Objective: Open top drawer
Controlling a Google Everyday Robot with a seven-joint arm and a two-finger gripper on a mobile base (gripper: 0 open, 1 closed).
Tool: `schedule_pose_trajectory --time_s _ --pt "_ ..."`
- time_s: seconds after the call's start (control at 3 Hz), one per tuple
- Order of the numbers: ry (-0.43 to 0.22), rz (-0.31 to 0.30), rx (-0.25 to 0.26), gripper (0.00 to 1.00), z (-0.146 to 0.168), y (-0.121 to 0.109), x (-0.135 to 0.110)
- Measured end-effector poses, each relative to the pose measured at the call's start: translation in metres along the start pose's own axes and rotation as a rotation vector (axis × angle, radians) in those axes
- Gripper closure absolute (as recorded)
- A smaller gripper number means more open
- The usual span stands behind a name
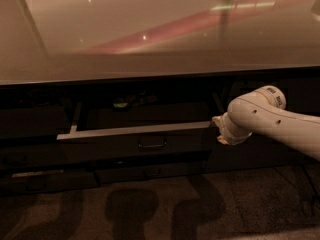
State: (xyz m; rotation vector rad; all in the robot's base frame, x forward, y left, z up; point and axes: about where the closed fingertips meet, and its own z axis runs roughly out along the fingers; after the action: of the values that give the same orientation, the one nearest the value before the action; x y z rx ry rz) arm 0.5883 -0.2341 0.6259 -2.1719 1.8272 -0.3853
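The robot's white arm (280, 126) reached in from the right of the frame, low in front of a dark cabinet under a broad, glossy table (150, 44). Its hand (218, 125) was at the right end of the top drawer (115, 146), against the corner where the pale upper edge of the drawer front ended. The bulky wrist covered most of the hand, so it could not be told how far open it was or whether it had hold of anything.

The top drawer stood partly open just beneath the table's edge, its dark front forward of the cabinet face. The front sat slightly askew, with the left end nearer the camera than the right. A small rectangular pull handle (152, 143) sat at the middle of the front, well apart from the hand. On the left, a pale side rail (75, 119) ran back into the cabinet. Something small and greenish (120, 104) lay in the shadowed interior near the back, too dim to identify.

Below it, a shorter drawer front (150, 173) with a similar handle was set further back. The tabletop reflected a long reddish streak and a few points of light. Rounded shadows (132, 204) fell across the patterned floor (250, 204) in front of the cabinet.
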Motion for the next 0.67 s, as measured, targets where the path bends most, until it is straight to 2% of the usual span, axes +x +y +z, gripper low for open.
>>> schedule_pose_trajectory --time_s 0.67 --pt "-0.008 0.008 0.020 0.34 -0.017 -0.010 -0.001"
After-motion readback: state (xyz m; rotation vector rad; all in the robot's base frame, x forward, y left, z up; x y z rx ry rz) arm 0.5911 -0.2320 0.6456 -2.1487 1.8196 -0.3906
